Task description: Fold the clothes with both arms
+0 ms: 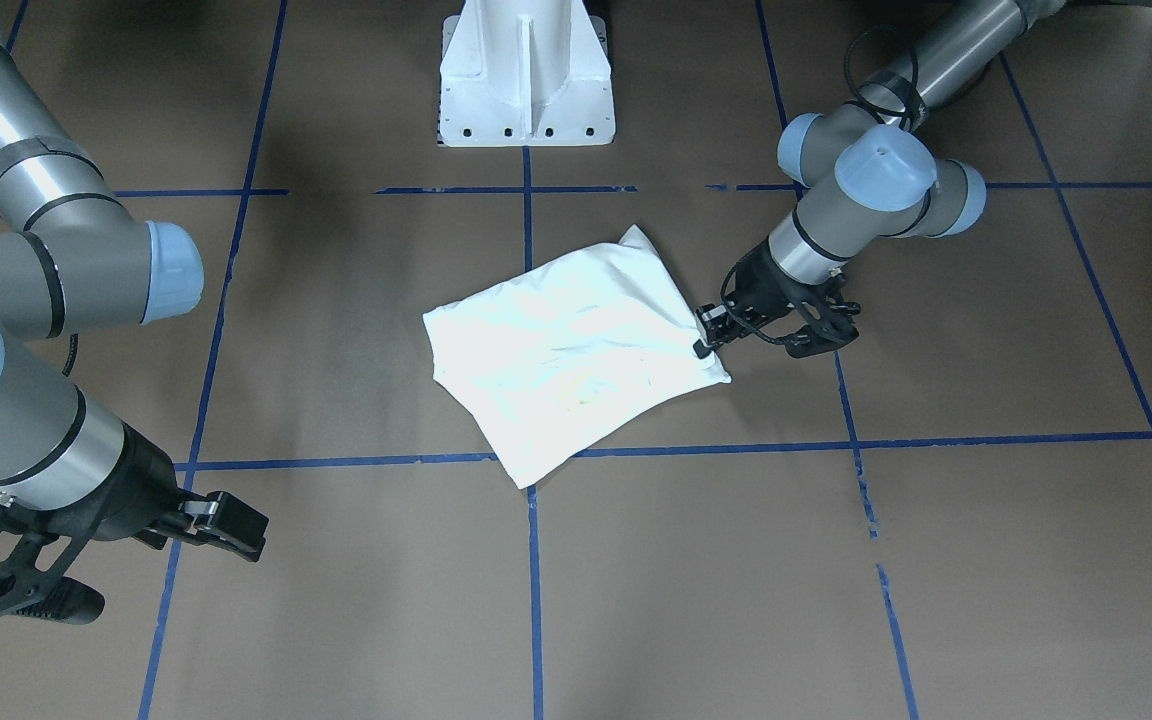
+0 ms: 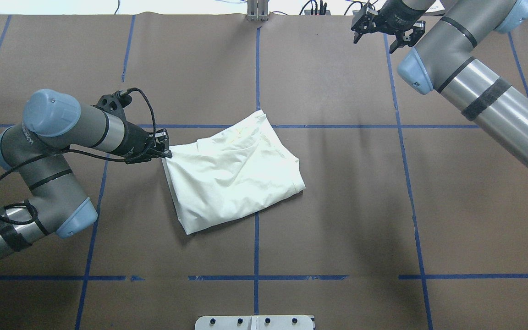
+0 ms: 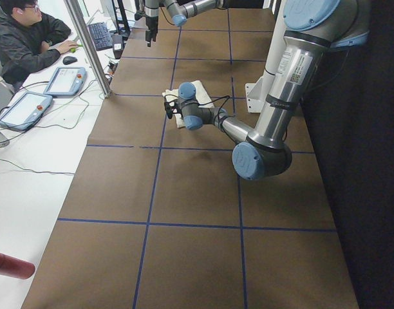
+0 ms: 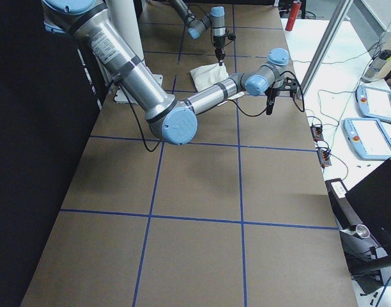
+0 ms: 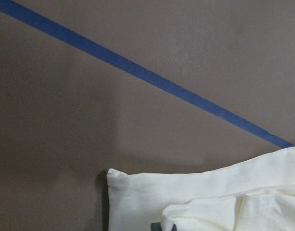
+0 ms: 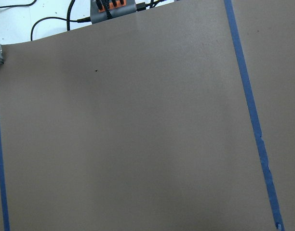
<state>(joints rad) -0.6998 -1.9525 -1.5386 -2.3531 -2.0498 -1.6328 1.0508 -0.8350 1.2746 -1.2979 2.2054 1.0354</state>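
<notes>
Overhead camera looks forward and down on the table (image 2: 337,220); front camera faces it steeply from opposite; side cameras look along from each end; wrist cameras sit close above; all but right wrist share the T-shirt (image 2: 234,172)

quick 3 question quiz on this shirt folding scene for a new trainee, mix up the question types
1. True or false: the right gripper is clamped on the T-shirt.
2. Which gripper is at the shirt's corner? A) left gripper B) right gripper C) both
3. Fill in: the table is marked with ___ tape lines.
Key: 1 false, it hangs open over bare table, far from the shirt; 2 A; 3 blue.
</notes>
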